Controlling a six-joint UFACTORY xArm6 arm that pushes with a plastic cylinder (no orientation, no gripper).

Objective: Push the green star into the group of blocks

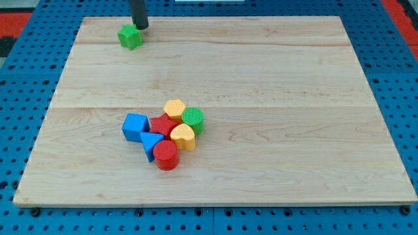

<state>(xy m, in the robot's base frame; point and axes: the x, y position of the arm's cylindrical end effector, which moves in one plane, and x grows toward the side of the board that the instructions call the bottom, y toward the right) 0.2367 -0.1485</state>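
My tip [141, 27] sits near the top of the wooden tabletop [274, 78]. It has no jaws, it is just a dark rod. The green star [130, 36] is right beside my tip, at about 8 o'clock from it. I cannot tell if they touch.

The group is well apart from the star, at about 5 o'clock. It has a blue cube [134, 126], a blue triangle [151, 143], a red star [163, 125], a red cylinder [166, 156], a yellow hexagon [174, 109], a yellow heart [183, 137] and a green cylinder [192, 119], all packed close together.
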